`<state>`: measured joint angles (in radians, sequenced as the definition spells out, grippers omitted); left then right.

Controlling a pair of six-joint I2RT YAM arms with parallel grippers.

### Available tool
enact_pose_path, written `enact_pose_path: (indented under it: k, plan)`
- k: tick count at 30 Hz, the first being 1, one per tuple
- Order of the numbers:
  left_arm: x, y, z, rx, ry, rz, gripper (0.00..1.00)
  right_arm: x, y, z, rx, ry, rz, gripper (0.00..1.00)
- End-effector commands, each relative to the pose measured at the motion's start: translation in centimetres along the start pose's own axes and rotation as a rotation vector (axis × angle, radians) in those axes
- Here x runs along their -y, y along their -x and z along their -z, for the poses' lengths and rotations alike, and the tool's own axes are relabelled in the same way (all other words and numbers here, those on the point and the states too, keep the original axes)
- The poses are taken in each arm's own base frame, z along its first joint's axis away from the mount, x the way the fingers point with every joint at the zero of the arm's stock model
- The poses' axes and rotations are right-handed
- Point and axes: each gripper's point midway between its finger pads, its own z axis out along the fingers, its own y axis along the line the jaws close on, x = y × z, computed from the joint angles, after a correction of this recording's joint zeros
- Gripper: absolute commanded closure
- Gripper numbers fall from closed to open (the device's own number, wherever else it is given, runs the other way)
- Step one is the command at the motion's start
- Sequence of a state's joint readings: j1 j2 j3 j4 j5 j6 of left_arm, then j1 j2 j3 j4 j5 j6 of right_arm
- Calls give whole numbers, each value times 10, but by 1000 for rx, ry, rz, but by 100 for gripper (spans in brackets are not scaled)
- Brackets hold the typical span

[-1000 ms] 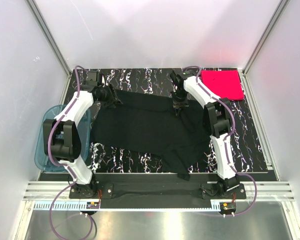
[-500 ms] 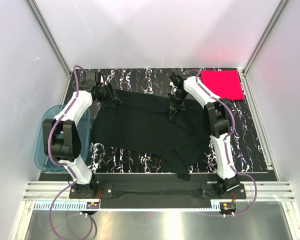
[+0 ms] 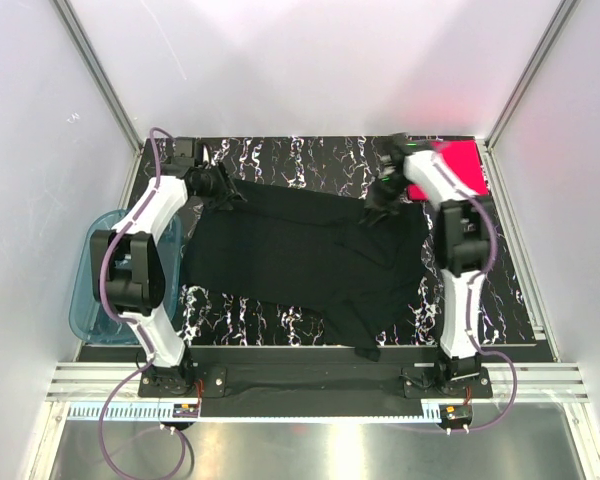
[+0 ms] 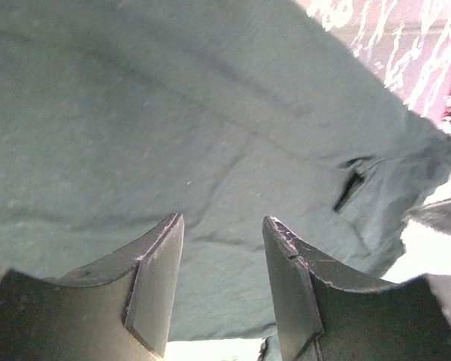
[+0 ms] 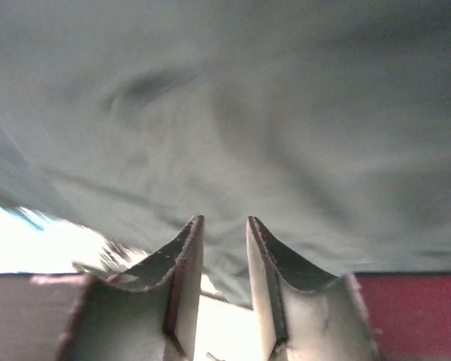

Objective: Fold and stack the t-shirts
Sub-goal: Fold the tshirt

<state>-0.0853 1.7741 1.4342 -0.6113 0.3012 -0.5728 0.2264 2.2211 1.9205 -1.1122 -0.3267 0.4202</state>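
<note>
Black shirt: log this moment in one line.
black shirt spread out, unfolded | pink shirt folded, far right corner | left jaws open | right jaws open

Your right arm [image 3: 442, 185] hides pink shirt [image 3: 470, 170] left edge; left arm [image 3: 145, 220] covers tub [image 3: 80, 300] right side; right-wrist view blurred.

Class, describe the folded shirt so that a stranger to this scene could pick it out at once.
Start at the black marbled table. Go to its far right corner. The pink shirt there is a neat square; the black shirt lies spread out.
</note>
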Motion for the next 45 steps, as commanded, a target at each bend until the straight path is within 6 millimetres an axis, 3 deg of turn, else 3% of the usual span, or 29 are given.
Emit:
enact_pose_path:
  k: [1, 3, 4, 6, 8, 9, 13, 16, 19, 22, 24, 31, 33, 35, 36, 39, 40, 45]
  plan:
    - [27, 25, -1, 28, -93, 35, 49, 29, 73, 56, 290, 114, -186, 66]
    - [27, 28, -17, 9, -102, 70, 49, 46, 89, 54, 319, 130, -246, 73]
    - [32, 36, -20, 18, -114, 90, 49, 48, 99, 54, 344, 139, -251, 85]
    - [32, 43, -39, 17, -122, 110, 49, 53, 106, 44, 334, 124, -265, 93]
    - [38, 58, -44, 37, -128, 115, 50, 72, 118, 42, 349, 113, -300, 98]
    - [30, 57, -57, 21, -105, 126, 50, 82, 120, 35, 340, 100, -318, 99]
    - [24, 72, -67, 37, -89, 150, 50, 116, 114, 11, 306, 69, -386, 100]
    - [14, 84, -63, 67, -54, 157, 50, 152, 96, -8, 267, 16, -469, 100]
    - [-2, 95, -58, 103, -5, 152, 50, 168, 94, -10, 272, -26, -472, 100]
    - [-21, 99, -58, 119, 67, 143, 50, 163, 98, -6, 274, -12, -436, 100]
    - [-29, 98, -62, 116, 88, 162, 50, 149, 95, -5, 264, 39, -436, 100]
    - [-53, 97, -89, 113, 163, 207, 54, 129, 92, 17, 291, 55, -371, 97]
    - [-59, 103, -94, 126, 203, 206, 54, 130, 89, 14, 280, 45, -359, 96]
    - [-77, 91, -111, 66, 266, 218, 54, 134, 86, 12, 268, 26, -341, 95]
    - [-76, 103, -109, 91, 276, 205, 54, 135, 86, 11, 268, 19, -333, 95]
    - [-83, 93, -129, 51, 275, 228, 54, 125, 86, 8, 257, 16, -288, 93]
    - [-94, 98, -129, 52, 279, 255, 54, 117, 82, 5, 234, 10, -265, 93]
    - [-99, 105, -112, 80, 326, 216, 53, 94, 95, 7, 265, -11, -210, 86]
